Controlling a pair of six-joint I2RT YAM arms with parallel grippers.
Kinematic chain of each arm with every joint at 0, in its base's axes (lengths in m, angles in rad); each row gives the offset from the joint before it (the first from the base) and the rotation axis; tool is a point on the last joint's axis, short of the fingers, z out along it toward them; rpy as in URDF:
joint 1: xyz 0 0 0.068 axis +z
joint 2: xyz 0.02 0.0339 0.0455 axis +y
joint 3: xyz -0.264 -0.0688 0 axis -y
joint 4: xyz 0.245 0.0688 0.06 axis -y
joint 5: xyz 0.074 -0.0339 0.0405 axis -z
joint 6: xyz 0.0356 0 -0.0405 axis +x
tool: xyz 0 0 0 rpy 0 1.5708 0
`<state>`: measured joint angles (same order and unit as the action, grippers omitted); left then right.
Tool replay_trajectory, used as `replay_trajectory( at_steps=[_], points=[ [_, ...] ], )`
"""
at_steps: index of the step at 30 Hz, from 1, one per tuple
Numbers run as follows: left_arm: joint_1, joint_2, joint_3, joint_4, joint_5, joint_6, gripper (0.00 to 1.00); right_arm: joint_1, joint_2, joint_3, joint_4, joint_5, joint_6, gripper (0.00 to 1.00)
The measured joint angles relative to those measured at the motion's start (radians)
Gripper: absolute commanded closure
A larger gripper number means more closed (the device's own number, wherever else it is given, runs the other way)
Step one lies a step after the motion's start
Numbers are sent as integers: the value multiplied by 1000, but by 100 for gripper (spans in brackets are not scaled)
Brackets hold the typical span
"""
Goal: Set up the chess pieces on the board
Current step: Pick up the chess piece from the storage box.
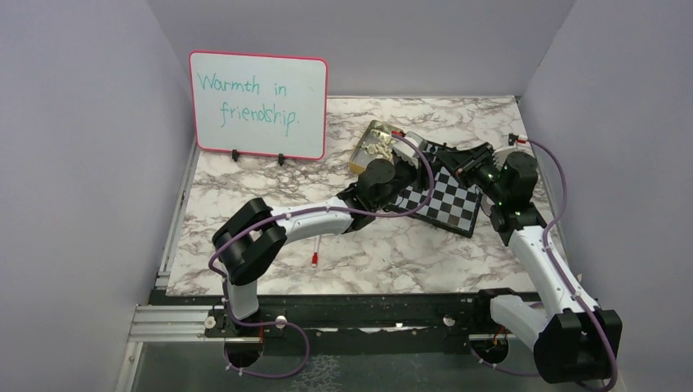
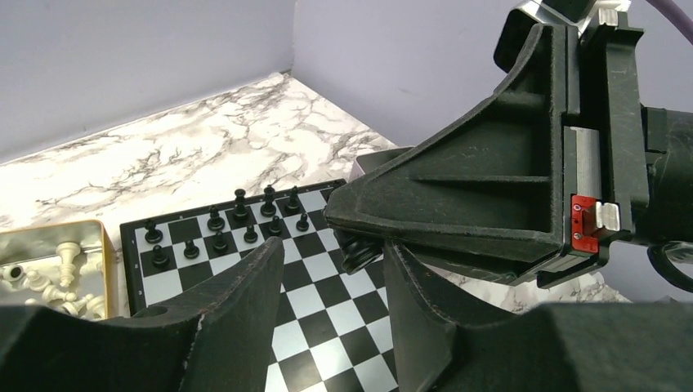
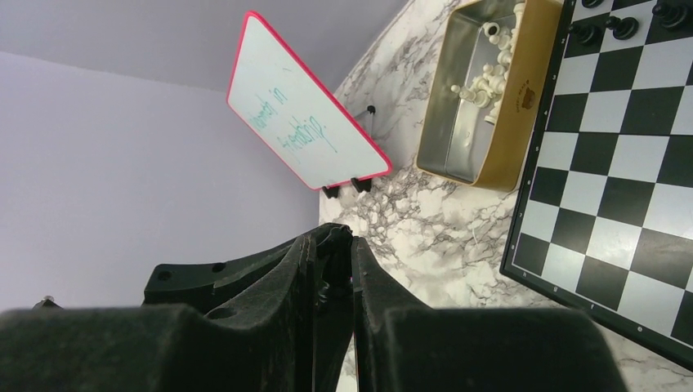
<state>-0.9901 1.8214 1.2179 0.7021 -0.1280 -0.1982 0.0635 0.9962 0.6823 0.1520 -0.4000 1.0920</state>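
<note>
Lilac walls (image 1: 73,163) around a grey-veined white marble tabletop (image 1: 384,261), pink-framed whiteboard (image 1: 257,102) at back

A: What colours is the board (image 2: 327,302)?
B: Black and silvery-white checks, thin black rim. The black pieces (image 2: 239,208) are glossy.
A: And the tin (image 3: 511,114)?
B: Gold, with cream pieces (image 3: 489,80). The table (image 1: 368,253) is grey-veined white marble; the whiteboard (image 1: 258,104) is pink-framed, with green writing.

One board (image 2: 319,304) lies under the left gripper (image 2: 333,251). Eleven black pieces (image 2: 239,204) stand on it, ahead of this gripper. One more black piece (image 2: 355,255) seems pinched in the right gripper (image 3: 337,237). One tin (image 2: 103,255), to the left of the left gripper, holds cream pieces (image 2: 65,257), too heaped to count. There is also one whiteboard (image 1: 258,104) and one pen (image 1: 315,251).
</note>
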Motion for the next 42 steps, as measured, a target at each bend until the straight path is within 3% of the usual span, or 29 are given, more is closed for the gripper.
replay_trajectory(
  at_steps=[4, 10, 17, 30, 42],
  points=[
    [0, -2, 0, 4, 0, -2, 54, 0, -9, 0, 1, 0, 0, 85],
    [0, -2, 0, 11, 10, 6, 72, 0, -14, -9, 12, -5, 0, 84],
    [-2, -31, -31, 8, 70, 64, 86, -4, -40, -14, -6, -40, -69, 79],
    [20, -255, -273, -6, 326, 276, 91, 8, -105, 18, -160, -306, -384, 56],
    [66, -455, -363, -61, 555, 323, 91, 7, -32, 153, -303, -587, -592, 55]
  ],
)
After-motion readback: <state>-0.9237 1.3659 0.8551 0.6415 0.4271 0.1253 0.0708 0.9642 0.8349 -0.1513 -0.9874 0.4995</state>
